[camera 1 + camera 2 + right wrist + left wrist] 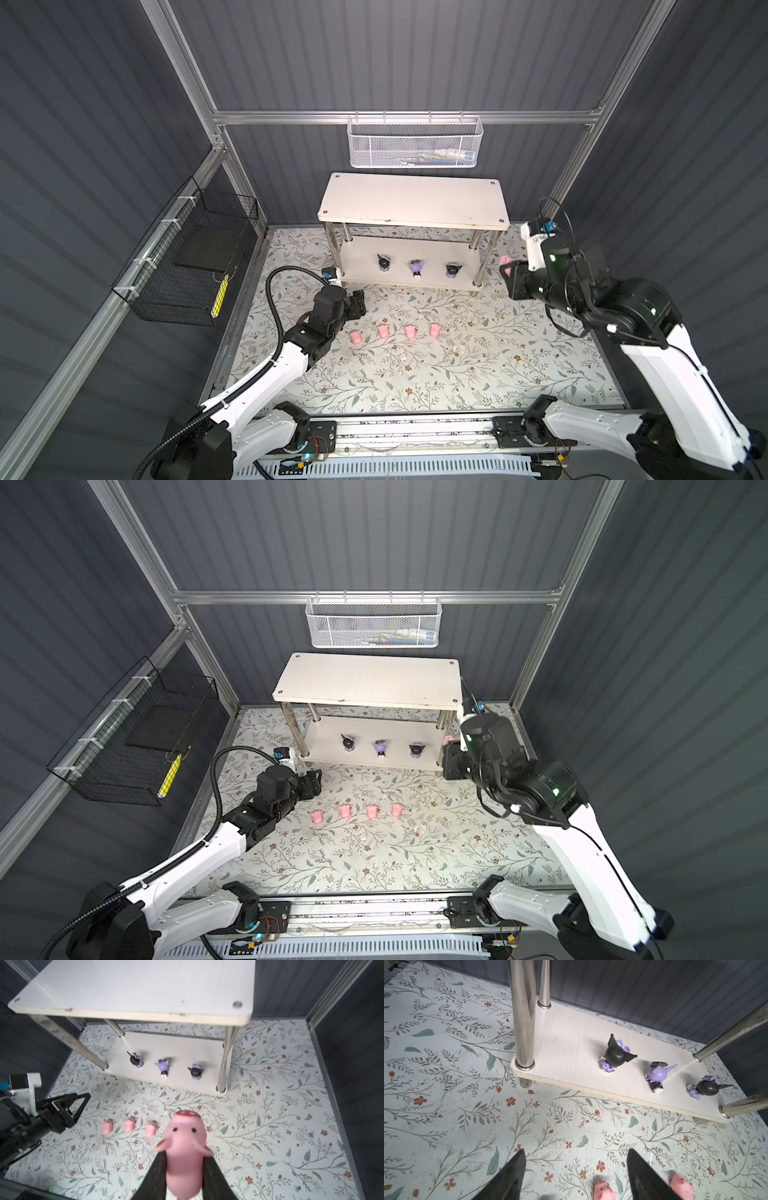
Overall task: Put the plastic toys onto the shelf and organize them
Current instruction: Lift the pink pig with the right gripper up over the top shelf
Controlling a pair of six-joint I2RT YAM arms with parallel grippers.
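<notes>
White-shelled arms (266, 374), black joints (328, 307), looping cables (269, 299), black left pincer (359, 301).

Three figurines (416, 268) are ranged on the shelf's (415, 199) lower tier. Four pigs (410, 331) are lined before it; a fifth pig (505, 261) is held right of it.

Three purple-and-black figurines (615, 1057) on shelf (566, 1047)

- I see the floral surface (498, 374) carrying the white shelf (415, 199), upper centre in both top views.
- On its lower tier (361, 270), three lavender-and-black toys (416, 268) stand in a spaced row.
- Below the shelf in frame, four pink pigs (383, 331) line up directly on the surface.
</notes>
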